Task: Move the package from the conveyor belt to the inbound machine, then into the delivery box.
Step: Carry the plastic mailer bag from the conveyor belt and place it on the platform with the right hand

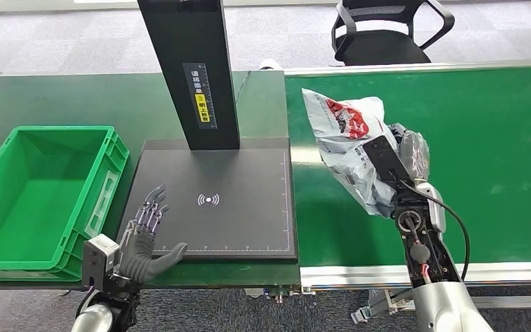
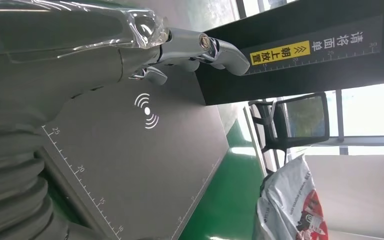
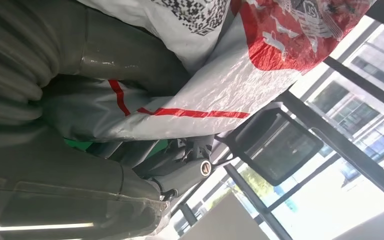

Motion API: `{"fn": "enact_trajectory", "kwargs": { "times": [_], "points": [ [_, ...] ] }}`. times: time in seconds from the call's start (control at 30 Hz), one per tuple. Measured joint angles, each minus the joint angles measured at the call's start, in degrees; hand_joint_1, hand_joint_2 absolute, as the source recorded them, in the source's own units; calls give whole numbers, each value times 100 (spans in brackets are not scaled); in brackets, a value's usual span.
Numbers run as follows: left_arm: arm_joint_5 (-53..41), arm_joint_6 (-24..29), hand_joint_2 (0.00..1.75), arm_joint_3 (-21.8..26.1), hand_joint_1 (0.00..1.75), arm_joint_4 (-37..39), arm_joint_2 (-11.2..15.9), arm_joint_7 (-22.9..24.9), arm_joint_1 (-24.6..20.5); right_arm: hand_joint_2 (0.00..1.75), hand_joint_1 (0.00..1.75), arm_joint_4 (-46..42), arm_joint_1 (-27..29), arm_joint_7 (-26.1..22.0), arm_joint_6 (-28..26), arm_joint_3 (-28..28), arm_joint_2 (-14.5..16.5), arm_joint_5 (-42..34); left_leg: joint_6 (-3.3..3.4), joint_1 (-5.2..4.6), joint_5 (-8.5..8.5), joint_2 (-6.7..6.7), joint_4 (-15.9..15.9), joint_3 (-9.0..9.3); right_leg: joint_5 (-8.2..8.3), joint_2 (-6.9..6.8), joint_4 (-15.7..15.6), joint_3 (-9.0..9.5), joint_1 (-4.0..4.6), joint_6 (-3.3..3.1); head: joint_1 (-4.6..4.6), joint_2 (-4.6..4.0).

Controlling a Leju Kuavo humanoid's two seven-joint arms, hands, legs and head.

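The package (image 1: 349, 142), a white and red plastic mailer, is gripped in the right hand (image 1: 402, 162) and held up over the belt (image 1: 498, 152) near its left edge, just beside the machine (image 1: 214, 200). The left hand (image 1: 145, 232) holds nothing, fingers spread, resting at the machine plate's front left corner. The box (image 1: 14, 252) stands left of the machine. Judged from this, pickup is done; 2 steps remain: machine, then box.

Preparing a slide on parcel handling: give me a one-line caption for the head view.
Right hand holds a white-and-red plastic package above the green conveyor belt; left hand rests at the black scanner plate.
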Motion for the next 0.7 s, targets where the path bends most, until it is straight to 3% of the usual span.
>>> {"fn": "enact_trajectory", "kwargs": {
  "times": [0.13, 0.3, 0.47, 0.7],
  "points": [
    [34, -27, 175, -3, 0, 2, 10, -75, -14, 175, 175, -80, 19, -270, 676, 149, 50, -171, 0, 0, 0, 2, 0, 0, 0, 1, 0, 0, 0, 0, 1, 0],
    [74, -111, 175, -31, 0, 68, 27, -150, -147, 175, 175, -83, 69, -648, 1359, 931, 200, -14, -1, 2, 0, 3, -1, 1, 0, 2, 1, -4, 2, 0, 0, 0],
    [95, -155, 175, -68, 0, 200, 37, -188, -329, 175, 175, 30, 41, -698, 1345, 1728, 360, 76, -1, 2, 1, 1, -1, -1, 0, 1, 1, -3, 3, 0, 1, 0],
    [157, -208, 175, -126, 0, 356, 58, -190, -496, 175, 175, 602, -351, -830, 1280, 2276, 480, 125, -1, 0, 1, 3, 1, -1, 1, 2, -1, -1, 0, 0, 2, 0]
  ]
}}
